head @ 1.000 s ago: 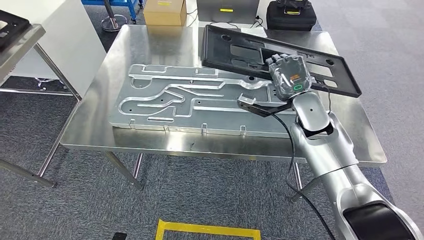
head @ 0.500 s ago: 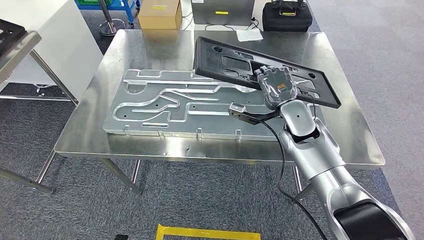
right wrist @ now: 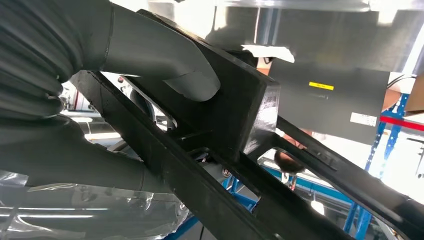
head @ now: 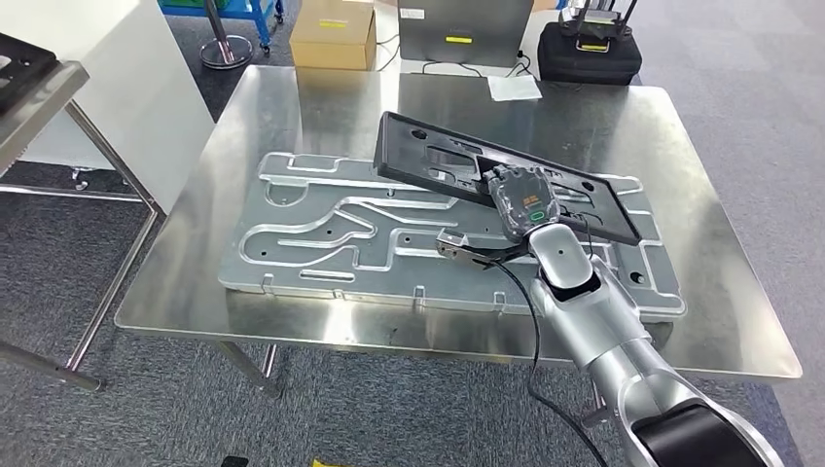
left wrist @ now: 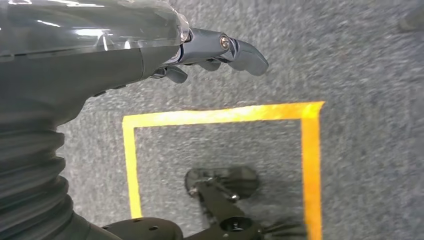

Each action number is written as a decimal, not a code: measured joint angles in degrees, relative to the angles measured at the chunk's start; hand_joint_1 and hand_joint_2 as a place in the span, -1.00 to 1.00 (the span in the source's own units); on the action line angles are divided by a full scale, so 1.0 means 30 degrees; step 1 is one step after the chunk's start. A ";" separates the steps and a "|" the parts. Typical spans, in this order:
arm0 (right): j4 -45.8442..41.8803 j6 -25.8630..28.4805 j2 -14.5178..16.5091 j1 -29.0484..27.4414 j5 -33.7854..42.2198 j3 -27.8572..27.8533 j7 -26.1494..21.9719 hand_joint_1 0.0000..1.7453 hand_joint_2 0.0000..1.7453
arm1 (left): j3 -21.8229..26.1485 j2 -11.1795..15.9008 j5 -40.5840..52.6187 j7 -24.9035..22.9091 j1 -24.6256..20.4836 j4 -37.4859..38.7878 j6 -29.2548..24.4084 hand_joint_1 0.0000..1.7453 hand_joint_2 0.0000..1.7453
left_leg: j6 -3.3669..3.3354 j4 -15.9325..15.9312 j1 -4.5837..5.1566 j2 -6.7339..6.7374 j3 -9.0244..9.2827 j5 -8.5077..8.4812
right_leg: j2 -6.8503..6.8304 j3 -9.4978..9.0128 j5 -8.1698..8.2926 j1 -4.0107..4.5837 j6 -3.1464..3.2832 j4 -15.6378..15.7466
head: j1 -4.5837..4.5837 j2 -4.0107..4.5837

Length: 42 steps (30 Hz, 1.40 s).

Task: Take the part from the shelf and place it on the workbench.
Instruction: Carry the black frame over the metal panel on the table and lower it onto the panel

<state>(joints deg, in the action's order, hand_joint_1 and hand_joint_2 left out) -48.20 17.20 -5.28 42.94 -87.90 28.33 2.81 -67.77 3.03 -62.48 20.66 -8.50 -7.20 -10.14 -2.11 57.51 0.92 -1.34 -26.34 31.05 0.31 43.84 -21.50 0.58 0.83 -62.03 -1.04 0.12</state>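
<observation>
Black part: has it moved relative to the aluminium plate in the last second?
Yes. The black part, held by the right hand, has come down and toward the robot: it was mostly behind the aluminium plate, and now it overlaps the plate's right half.

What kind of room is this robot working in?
Probably a factory workshop or test lab: a steel workbench carrying a machined metal plate, yellow floor tape, and blue racks behind.
</observation>
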 joint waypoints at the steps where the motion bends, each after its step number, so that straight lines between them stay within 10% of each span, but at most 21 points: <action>1: 0.0158 0.0046 0.0013 -0.0006 0.0000 0.0000 0.0009 1.00 1.00 | -0.0026 -0.0060 -0.0016 -0.0036 -0.0002 -0.0002 -0.0093 -1.00 1.00 | 0.0058 0.0006 0.0022 -0.0023 0.0154 0.0237 | 0.0055 -0.0084 0.1006 0.0134 0.0180 0.0785 | -0.0033 0.0002; 7: 0.0651 0.0191 0.0140 0.0071 -0.0053 0.0000 0.0051 1.00 1.00 | -0.0042 -0.0111 -0.0169 -0.0060 -0.0094 -0.0011 -0.0468 -1.00 1.00 | 0.0678 0.2077 -0.0059 0.0132 -0.0684 0.0339 | 0.0075 -0.0979 0.0985 -0.0004 0.0549 0.1609 | -0.0093 -0.0004; 8: 0.0728 0.0202 0.0162 0.0059 -0.0056 0.0000 0.0053 0.50 0.50 | -0.0042 -0.0118 -0.0182 -0.0055 -0.0103 -0.0013 -0.0484 -1.00 1.00 | 0.0835 0.3231 -0.0141 0.0182 -0.1371 0.0645 | 0.0069 -0.1185 0.0851 -0.0073 0.0552 0.1678 | -0.0102 -0.0004; 11: 0.0995 0.0226 0.0235 -0.0081 -0.0067 0.0000 0.0026 -1.00 -1.00 | -0.0053 -0.0122 -0.0161 -0.0060 -0.0076 -0.0013 -0.0565 -1.00 -0.50 | 0.1252 0.5366 -0.0456 0.0232 -0.3266 0.1934 | 0.0096 -0.1653 0.0430 -0.0277 0.0420 0.1649 | -0.0113 -0.0004; 12: 0.1082 0.0249 0.0251 -0.0108 -0.0078 0.0000 0.0024 -1.00 -1.00 | -0.0065 -0.0118 -0.0126 -0.0047 -0.0064 -0.0013 -0.0616 -1.00 -1.00 | 0.1354 0.5093 -0.0543 0.0257 -0.3487 0.1667 | 0.0115 -0.1785 0.0297 -0.0345 0.0340 0.1604 | -0.0113 -0.0003; 16: 0.1354 0.0504 0.0291 -0.0102 -0.0144 0.0000 0.0029 -1.00 -1.00 | -0.0168 -0.0083 -0.0211 0.0060 -0.0061 -0.0013 -0.0679 -1.00 -1.00 | 0.1492 0.0889 -0.0718 0.0321 -0.2686 -0.1476 | 0.0156 -0.2061 -0.0111 -0.0538 -0.0097 0.1284 | -0.0120 -0.0002; 20: 0.1567 0.0750 0.0295 -0.0118 -0.0144 -0.0027 0.0024 -1.00 -1.00 | -0.0229 -0.0094 -0.0386 0.0110 0.0005 -0.0013 -0.0633 -1.00 -1.00 | 0.0775 0.0322 -0.0601 0.0331 -0.2603 -0.1866 | 0.0171 -0.1963 -0.0233 -0.0501 -0.0581 0.1169 | -0.0095 -0.0004; 23: 0.1633 0.0799 0.0280 -0.0098 -0.0124 -0.0069 0.0024 -1.00 -1.00 | -0.0290 -0.0102 -0.0463 0.0186 -0.0033 -0.0013 -0.0546 -1.00 -1.00 | 0.0431 0.0198 -0.0640 0.0370 -0.2524 -0.1997 | 0.0065 -0.1263 -0.1396 -0.0554 -0.0802 -0.0571 | -0.0051 -0.0004; 27: 0.1753 0.0798 0.0239 -0.0286 -0.0011 -0.0086 0.0013 -1.00 -1.00 | -0.0330 -0.0076 -0.0694 0.0242 0.0013 -0.0013 -0.0210 -1.00 -1.00 | 0.0285 0.0251 -0.0488 0.0357 -0.2502 -0.1932 | 0.0022 0.0399 -0.2715 -0.0532 -0.0833 -0.4177 | -0.0023 -0.0002; 32: 0.1753 0.0786 0.0213 -0.0233 0.0071 -0.0196 -0.0029 -1.00 -1.00 | -0.0324 -0.0114 -0.1013 0.0297 0.0016 -0.0013 0.0255 -1.00 -1.00 | 0.0372 0.0340 -0.0309 0.0335 -0.2391 -0.1824 | 0.0008 -0.2180 -0.0550 -0.0242 -0.0269 0.0757 | -0.0036 -0.0002; 36: 0.1618 0.0819 0.0191 -0.0305 0.0197 -0.0362 -0.0035 -1.00 -1.00 | -0.0322 -0.0084 -0.1162 0.0494 0.0056 -0.0013 0.0459 -1.00 -1.00 | 0.0685 0.0462 -0.0302 0.0339 -0.2486 -0.1618 | -0.0054 -0.2278 -0.0401 -0.0285 -0.0087 0.1208 | -0.0002 -0.0004; 42: 0.1245 0.0892 0.0153 -0.0600 0.0466 -0.0661 -0.0035 -1.00 -1.00 | -0.0322 -0.0051 -0.1348 0.0550 0.0089 -0.0013 0.0614 -1.00 -1.00 | 0.1141 0.5403 -0.0520 0.0347 -0.4104 0.1370 | -0.0124 -0.1850 0.0100 -0.0409 0.0135 0.1352 | -0.0058 -0.0002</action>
<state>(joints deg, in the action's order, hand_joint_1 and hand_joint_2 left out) -44.47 19.88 -4.82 41.14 -86.50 26.34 2.71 -68.73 2.87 -66.53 22.31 -8.24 -7.23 -8.29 1.31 73.72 -0.64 -0.30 -38.66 35.16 -0.06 38.29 -21.20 -0.65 1.23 -57.98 -1.22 0.11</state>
